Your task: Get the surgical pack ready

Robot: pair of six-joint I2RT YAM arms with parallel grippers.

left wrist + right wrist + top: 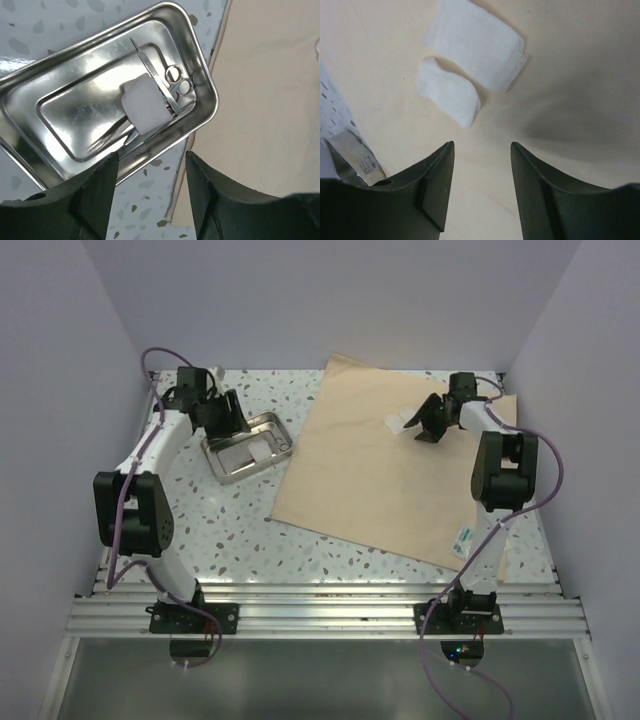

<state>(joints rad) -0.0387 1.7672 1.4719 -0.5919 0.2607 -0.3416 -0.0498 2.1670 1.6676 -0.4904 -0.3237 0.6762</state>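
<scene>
I hold L jaws half-open, empty, over shiny rectangular metal tray (75,115); R jaws same above white gauze squares (475,42), prob. next pick.

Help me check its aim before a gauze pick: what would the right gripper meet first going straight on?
The right gripper would likely meet bare sheet, just beside the smaller gauze; depth is unclear.

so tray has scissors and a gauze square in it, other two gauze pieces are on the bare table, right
Wrong spot: the right wrist view shows the two gauze pieces lying on the wrap sheet. The tray contents are right.
</scene>
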